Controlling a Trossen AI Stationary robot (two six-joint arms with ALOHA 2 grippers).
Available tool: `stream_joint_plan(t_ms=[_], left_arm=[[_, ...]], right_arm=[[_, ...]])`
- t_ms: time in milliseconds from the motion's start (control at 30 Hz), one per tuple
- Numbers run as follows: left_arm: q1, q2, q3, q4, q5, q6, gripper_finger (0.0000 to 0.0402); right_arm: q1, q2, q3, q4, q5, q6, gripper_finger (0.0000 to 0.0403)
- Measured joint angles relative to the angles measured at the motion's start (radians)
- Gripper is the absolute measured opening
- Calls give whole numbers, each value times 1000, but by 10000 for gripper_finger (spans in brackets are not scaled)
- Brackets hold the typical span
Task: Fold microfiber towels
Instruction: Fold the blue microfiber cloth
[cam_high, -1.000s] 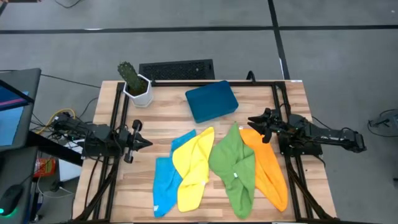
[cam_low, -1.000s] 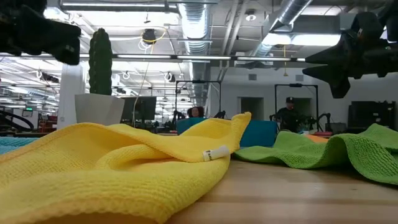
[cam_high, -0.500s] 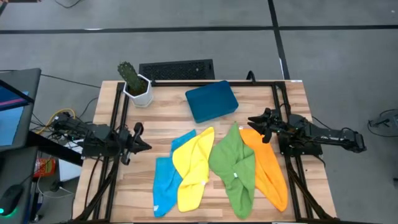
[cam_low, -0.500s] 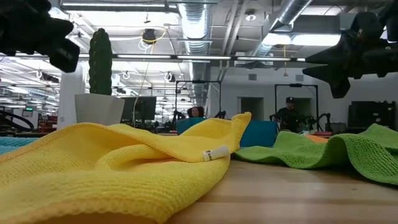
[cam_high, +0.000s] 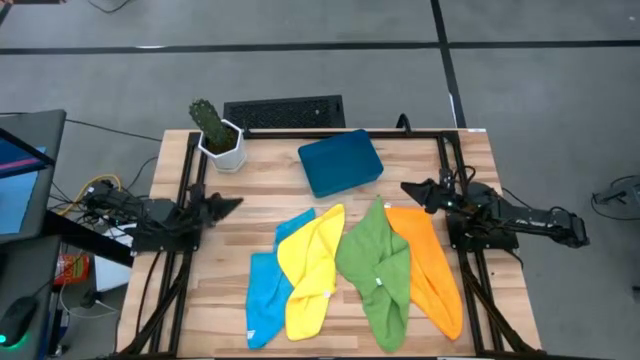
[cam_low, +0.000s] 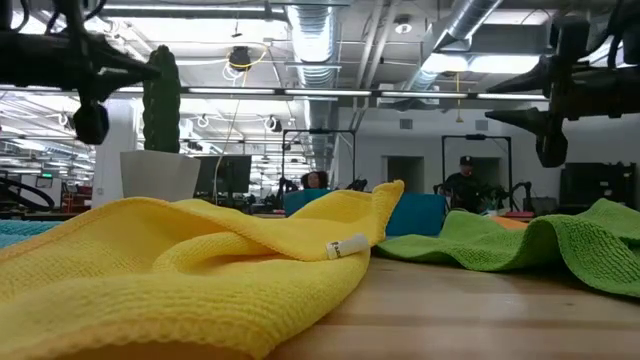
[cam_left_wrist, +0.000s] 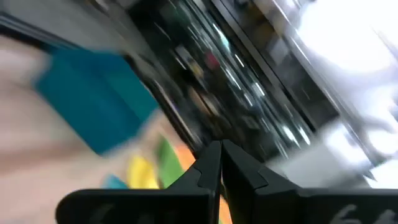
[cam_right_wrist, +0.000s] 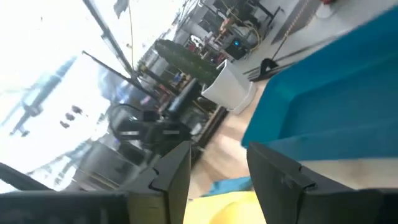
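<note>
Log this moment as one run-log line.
towels: blue towel, yellow towel, green towel, orange towel unfolded | left claw: shut, empty, table's left edge | right claw: open, empty, above orange towel's far end

Desk (cam_high: 260, 175): four towels (cam_high: 355, 270) in a row along the near half, overlapping side to side, the second from the left lying partly over the first. Tray (cam_high: 340, 162) behind them at centre rear. Potted cactus (cam_high: 215, 132) at rear left corner. Left pincer (cam_high: 228, 205) at the left edge; right pincer (cam_high: 412, 188) at the right edge, just behind the rightmost towel.
</note>
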Motion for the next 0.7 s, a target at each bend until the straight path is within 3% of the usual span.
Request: stream_joint_plan(t_ms=[100, 200, 700], left_arm=[[0, 0, 0, -7, -139, -11, 4], [0, 0, 0, -9, -214, 9, 4], [0, 0, 2, -49, -268, 15, 4]], right_arm=[[0, 0, 0, -1, 0, 21, 182], [0, 0, 0, 0, 0, 0, 182], [0, 0, 0, -30, 95, 1, 182]])
